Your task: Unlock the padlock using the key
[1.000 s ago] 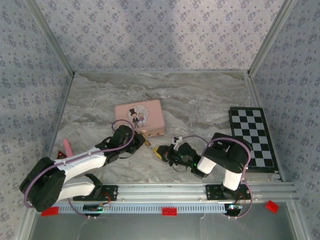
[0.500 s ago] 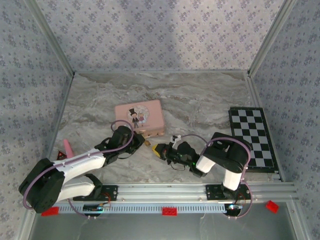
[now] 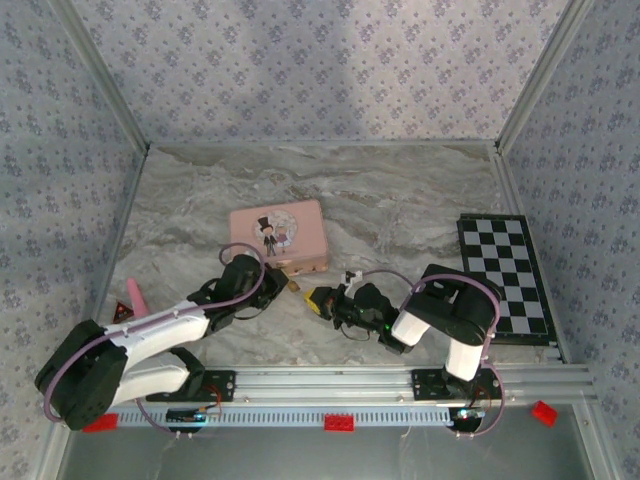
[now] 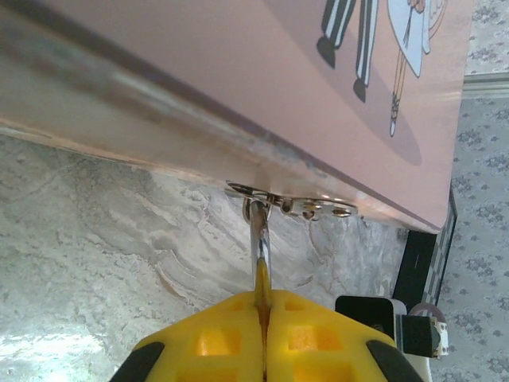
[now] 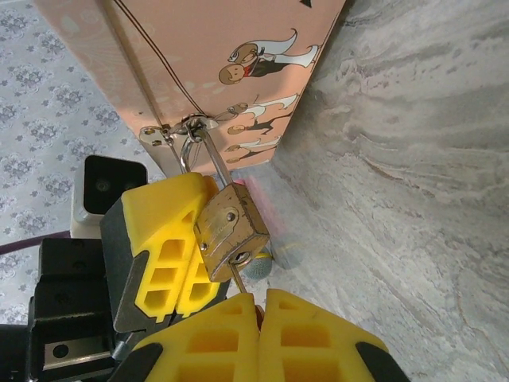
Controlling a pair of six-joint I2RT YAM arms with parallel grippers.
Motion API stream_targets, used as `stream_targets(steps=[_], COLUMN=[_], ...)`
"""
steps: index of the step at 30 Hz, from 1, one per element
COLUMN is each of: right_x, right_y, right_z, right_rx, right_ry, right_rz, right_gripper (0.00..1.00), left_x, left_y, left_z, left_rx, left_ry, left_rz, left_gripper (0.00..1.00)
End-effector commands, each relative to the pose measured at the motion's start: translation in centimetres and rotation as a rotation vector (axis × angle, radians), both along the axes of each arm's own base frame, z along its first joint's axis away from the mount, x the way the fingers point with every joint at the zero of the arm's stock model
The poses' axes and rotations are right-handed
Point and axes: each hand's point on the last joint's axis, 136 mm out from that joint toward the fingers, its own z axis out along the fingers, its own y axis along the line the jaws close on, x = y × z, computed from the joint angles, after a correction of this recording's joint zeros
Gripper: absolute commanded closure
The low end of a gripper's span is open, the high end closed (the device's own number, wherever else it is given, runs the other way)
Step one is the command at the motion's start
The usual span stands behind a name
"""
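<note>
Yellow right gripper [image 5: 260, 299] pinching key [image 5: 238, 281], left gripper [image 4: 263, 301] clamping padlock [image 5: 229, 227]

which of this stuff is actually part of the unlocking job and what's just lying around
For the job:
- padlock, hung on the clasp of the pink box, gripped by the left gripper
- key, pinched in the right gripper

Lying about:
- checkerboard
- pink cone
- red bricks by the front rail

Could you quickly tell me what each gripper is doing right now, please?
Left gripper: closed on the padlock.
Right gripper: closed on the key.
</note>
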Motion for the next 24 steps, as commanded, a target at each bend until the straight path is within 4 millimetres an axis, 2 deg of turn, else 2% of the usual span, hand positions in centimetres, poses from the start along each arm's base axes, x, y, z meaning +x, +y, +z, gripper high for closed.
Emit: stream_targets(steps=[1, 24], right_x=[0.71, 0.92], right_y=[0.13, 0.27], right_z=[0.61, 0.75], right_rx=[0.033, 0.049], right_ry=[0.005, 0.025], right_rz=[-0.03, -0.033], right_gripper=[1.0, 1.0], left_x=[1.79, 1.9], left_y=[-0.78, -0.99], left_z=[4.18, 4.39], left_rx=[-0.096, -0.104], left_ry=[-0.132, -0.144], left_rz=[0.032, 0.044], left_gripper=[0.92, 0.92])
